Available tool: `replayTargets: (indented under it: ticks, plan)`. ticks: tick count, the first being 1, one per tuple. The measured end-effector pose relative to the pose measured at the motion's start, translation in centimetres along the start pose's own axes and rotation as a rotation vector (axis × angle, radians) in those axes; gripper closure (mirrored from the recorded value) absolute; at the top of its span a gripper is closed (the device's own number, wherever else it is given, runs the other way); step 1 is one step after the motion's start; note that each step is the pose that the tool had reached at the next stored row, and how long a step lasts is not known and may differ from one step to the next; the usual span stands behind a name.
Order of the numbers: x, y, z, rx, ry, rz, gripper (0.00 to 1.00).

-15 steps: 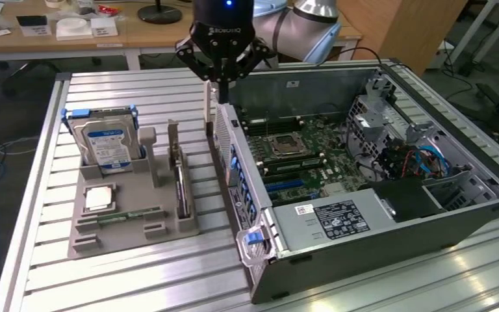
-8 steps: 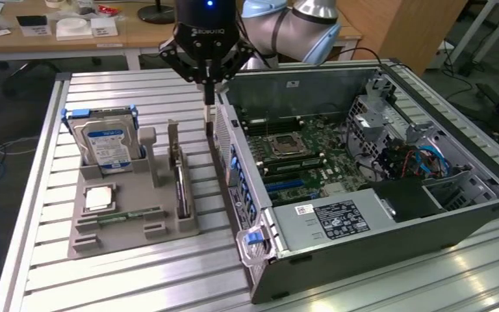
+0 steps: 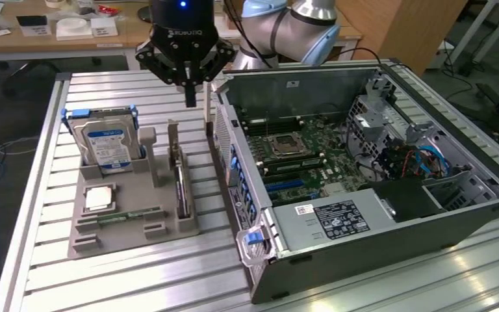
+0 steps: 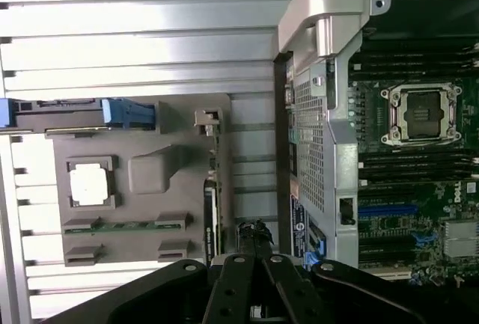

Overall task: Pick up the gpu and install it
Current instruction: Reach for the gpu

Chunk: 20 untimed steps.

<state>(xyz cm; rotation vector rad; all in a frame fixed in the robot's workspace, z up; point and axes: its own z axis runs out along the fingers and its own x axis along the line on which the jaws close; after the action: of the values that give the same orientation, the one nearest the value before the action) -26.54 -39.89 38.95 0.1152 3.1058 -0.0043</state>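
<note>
The black gripper (image 3: 190,96) hangs straight down from the wrist, its two fingers pressed tight together into one narrow point with nothing held between them. Above and behind it, the silver and pale blue arm (image 3: 295,26) bends at a thick joint. Seen from the wrist, the closed fingers (image 4: 247,248) lie side by side, with the black linkages splayed out behind them.

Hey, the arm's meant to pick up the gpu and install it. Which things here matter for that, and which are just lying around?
For the job:
- gpu, standing on edge in the grey holder
- open computer case
- gripper, shut and empty

Just lying about:
- hard drive with a blue label
- processor chip
- memory stick
</note>
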Motion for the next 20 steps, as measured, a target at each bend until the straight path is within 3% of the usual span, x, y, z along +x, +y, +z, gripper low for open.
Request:
replayTargets:
  ticks: [12,20]
  plan:
    - [2.3,-0.17,0.01,0.0,0.0,0.0,0.89]
    - [2.4,-0.25,0.01,-0.0021,0.0002,0.0,0.89]
